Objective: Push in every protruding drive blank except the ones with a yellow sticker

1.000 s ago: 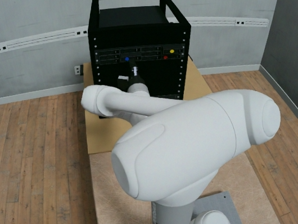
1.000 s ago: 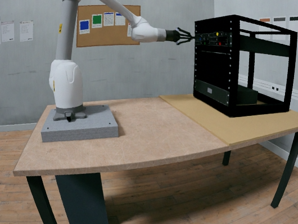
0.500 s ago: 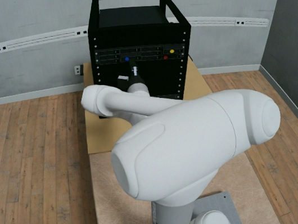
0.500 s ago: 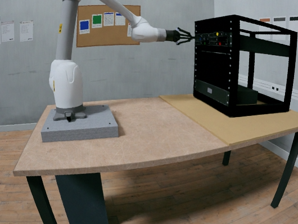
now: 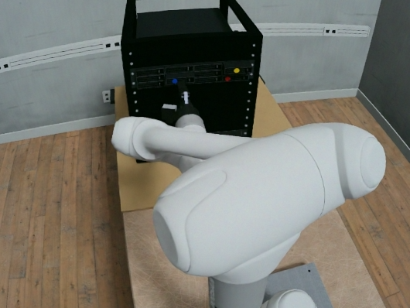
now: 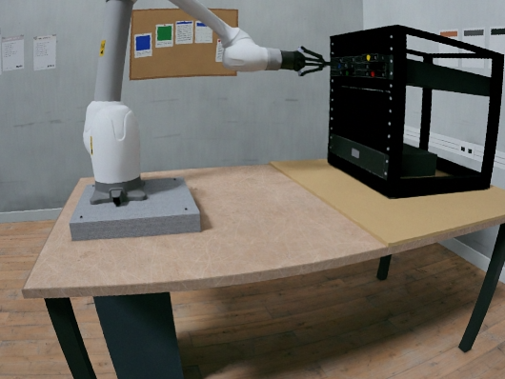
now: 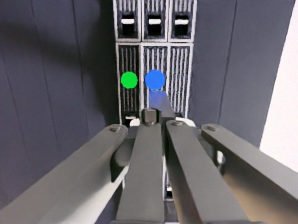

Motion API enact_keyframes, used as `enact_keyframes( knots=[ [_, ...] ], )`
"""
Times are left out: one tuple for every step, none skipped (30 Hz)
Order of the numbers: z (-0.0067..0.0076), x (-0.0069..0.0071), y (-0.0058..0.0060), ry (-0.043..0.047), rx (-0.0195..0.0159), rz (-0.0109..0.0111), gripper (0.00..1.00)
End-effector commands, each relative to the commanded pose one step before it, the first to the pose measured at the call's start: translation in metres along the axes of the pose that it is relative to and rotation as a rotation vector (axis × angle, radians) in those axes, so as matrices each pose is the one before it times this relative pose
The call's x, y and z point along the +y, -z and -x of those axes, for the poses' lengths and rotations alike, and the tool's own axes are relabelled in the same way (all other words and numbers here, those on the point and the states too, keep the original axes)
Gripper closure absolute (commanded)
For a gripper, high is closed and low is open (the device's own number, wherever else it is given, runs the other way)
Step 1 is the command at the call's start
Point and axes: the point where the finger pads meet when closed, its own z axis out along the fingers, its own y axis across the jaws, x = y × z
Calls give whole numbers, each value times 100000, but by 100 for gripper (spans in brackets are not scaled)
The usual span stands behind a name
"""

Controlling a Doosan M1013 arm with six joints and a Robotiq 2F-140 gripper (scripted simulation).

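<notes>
The black rack (image 5: 193, 42) (image 6: 332, 119) stands on the tan board (image 5: 147, 186) (image 6: 381, 209). A row of drive blanks runs across its upper front. One blank bears a blue sticker (image 5: 175, 81) (image 7: 155, 80), one a green sticker (image 7: 129, 80), one a yellow sticker (image 5: 237, 70) (image 6: 368, 57) and one a red sticker (image 5: 227, 79) (image 6: 372, 73). My gripper (image 5: 181, 85) (image 6: 326, 62) (image 7: 157, 105) is shut and empty. It points level at the rack front, its tips right at the blue-sticker blank, just beside the sticker. That blank sticks out a little in the wrist view. I cannot tell whether the tips touch it.
The arm's big white links (image 5: 251, 193) fill the foreground of the top view and hide the rack's lower front. The arm's grey base block (image 6: 138, 214) sits on the table's left half. A dark box (image 6: 419, 159) lies inside the rack's bottom.
</notes>
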Motion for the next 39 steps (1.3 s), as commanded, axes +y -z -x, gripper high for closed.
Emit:
enact_keyframes(
  knots=[
    [-25, 8, -406, -225, 63, -94, 90],
    [0, 0, 0, 0, 0, 0, 90],
    [0, 0, 0, 0, 0, 0, 90],
    [0, 0, 0, 0, 0, 0, 90],
    [0, 0, 0, 0, 0, 0, 90],
    [0, 0, 0, 0, 0, 0, 90],
    [0, 0, 0, 0, 0, 0, 90],
    [0, 0, 0, 0, 0, 0, 90],
    [0, 0, 0, 0, 0, 0, 90],
    [-1, -2, -9, 0, 0, 0, 90],
    [-5, -11, -51, 0, 0, 0, 90],
    [-10, -24, -105, 0, 0, 0, 90],
    [-14, -34, -148, 0, 0, 0, 90],
    [0, 0, 0, 0, 0, 0, 90],
    [0, 0, 0, 0, 0, 0, 90],
    [-16, -37, -164, 0, 0, 0, 90],
    [-14, -33, -148, 0, 0, 0, 90],
    [-10, -24, -106, 0, 0, 0, 90],
    [-5, -12, -52, 0, 0, 0, 90],
    [-1, -2, -9, 0, 0, 0, 90],
    [0, 0, 0, 0, 0, 0, 90],
    [0, 0, 0, 0, 0, 0, 90],
    [0, 0, 0, 0, 0, 0, 90],
    [0, 0, 0, 0, 0, 0, 90],
    [0, 0, 0, 0, 0, 0, 90],
    [0, 0, 0, 0, 0, 0, 90],
    [0, 0, 0, 0, 0, 0, 90],
    [0, 0, 0, 0, 0, 0, 90],
    [0, 0, 0, 0, 0, 0, 90],
    [0, 0, 0, 0, 0, 0, 90],
    [0, 0, 0, 0, 0, 0, 90],
    [0, 0, 0, 0, 0, 0, 90],
    [0, 0, 0, 0, 0, 0, 90],
    [0, 0, 0, 0, 0, 0, 90],
    [0, 0, 0, 0, 0, 0, 90],
    [0, 0, 0, 0, 0, 0, 90],
    [0, 0, 0, 0, 0, 0, 90],
    [0, 0, 0, 0, 0, 0, 90],
    [0, 0, 0, 0, 0, 0, 90]
  ],
)
